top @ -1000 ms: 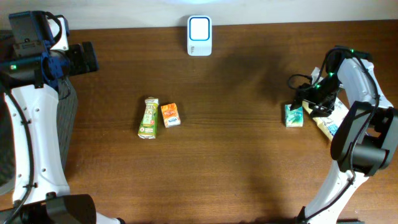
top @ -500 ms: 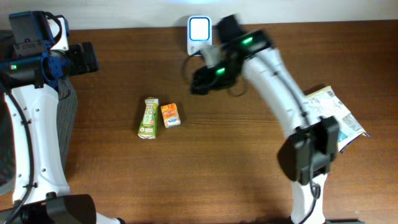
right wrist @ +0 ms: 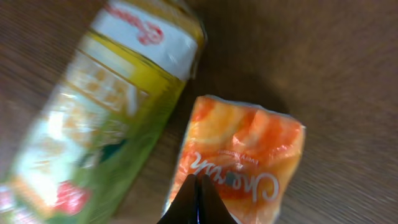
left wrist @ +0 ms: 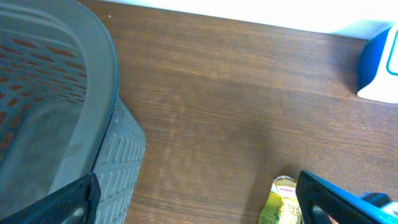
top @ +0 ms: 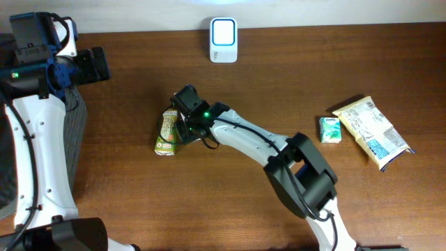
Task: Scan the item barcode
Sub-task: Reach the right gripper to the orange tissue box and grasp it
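Orange packet [right wrist: 249, 155] directly beneath closed right claw [right wrist: 196, 190]

My left arm [top: 35, 160] stands upright at the left edge of the surface. The left end effector [top: 94, 64] hangs near the far left corner, fingers [left wrist: 336, 202] spread wide. My right arm [top: 244, 136] stretches from the near edge toward mid-left. The right end effector [right wrist: 196, 202] is low, fingers pinched together.
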Tool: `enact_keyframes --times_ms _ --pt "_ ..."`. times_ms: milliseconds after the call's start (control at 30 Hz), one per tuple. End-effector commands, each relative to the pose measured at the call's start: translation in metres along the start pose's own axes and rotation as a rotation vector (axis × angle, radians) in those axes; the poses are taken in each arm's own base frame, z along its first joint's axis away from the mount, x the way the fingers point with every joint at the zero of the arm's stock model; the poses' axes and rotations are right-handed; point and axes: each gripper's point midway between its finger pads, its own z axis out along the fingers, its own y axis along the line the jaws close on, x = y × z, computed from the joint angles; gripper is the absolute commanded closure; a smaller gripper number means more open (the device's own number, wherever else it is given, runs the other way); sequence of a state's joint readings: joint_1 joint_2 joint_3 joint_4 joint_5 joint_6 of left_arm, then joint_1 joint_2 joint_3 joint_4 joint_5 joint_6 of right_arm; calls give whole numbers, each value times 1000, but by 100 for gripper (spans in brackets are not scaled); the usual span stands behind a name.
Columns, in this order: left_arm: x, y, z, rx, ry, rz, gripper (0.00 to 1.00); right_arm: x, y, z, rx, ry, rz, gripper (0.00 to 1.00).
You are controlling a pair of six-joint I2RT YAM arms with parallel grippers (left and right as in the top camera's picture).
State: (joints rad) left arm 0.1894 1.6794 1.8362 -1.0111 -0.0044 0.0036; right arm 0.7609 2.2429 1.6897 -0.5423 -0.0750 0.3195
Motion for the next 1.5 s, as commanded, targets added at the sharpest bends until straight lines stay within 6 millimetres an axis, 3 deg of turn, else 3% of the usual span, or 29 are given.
enact_keyframes --times_ms 0,100,167,200,300,367,400,433,500,600,867,1000,1033,1100,1133,1200,1233,1267,1300,1333,1367,1467 --pt "0 1 0 -1 0 11 1 20 -5 16 1 69 18 96" --pt "0 1 0 -1 0 10 1 38 -26 1 46 166 52 96" --pt "0 1 0 -1 0 11 1 44 -60 -25 81 247 14 91" --pt "0 1 0 -1 0 10 1 43 -83 -41 96 292 -40 83" --pt "0 1 0 -1 0 11 1 23 -122 -68 119 290 -54 69" --pt "0 1 0 -1 0 11 1 -2 -111 -78 24 221 -31 67" --pt "0 1 0 -1 0 10 1 -25 -111 -82 29 140 -15 67" --pt "0 1 0 -1 0 11 1 -32 -127 -77 126 104 92 82" --pt "0 1 0 -1 0 10 1 -21 -125 -61 132 135 206 96" --pt "0 1 0 -1 0 11 1 12 -109 -26 135 240 284 96" --pt "0 1 0 -1 0 11 1 29 -93 -21 105 310 274 96" --pt "0 1 0 -1 0 11 1 49 -70 -10 93 380 235 96" --pt "0 1 0 -1 0 11 1 57 -59 -16 39 424 195 96" --pt "0 1 0 -1 0 11 1 67 -58 -43 17 496 159 91" --pt "0 1 0 -1 0 11 1 60 -62 -62 15 490 143 88" --pt "0 1 0 -1 0 11 1 24 -69 -110 2 383 155 84" --pt "0 0 0 0 0 12 1 0 -80 -152 -2 281 180 81" --pt "0 0 0 -1 0 11 1 -6 -89 -174 2 242 204 76" --pt "0 1 0 -1 0 11 1 -1 -111 -200 22 235 215 69" --pt "0 1 0 -1 0 11 1 17 -138 -210 31 300 234 59" --pt "0 1 0 -1 0 10 1 28 -147 -204 -5 336 240 58" --pt "0 1 0 -1 0 10 1 56 -141 -154 -234 359 261 58"
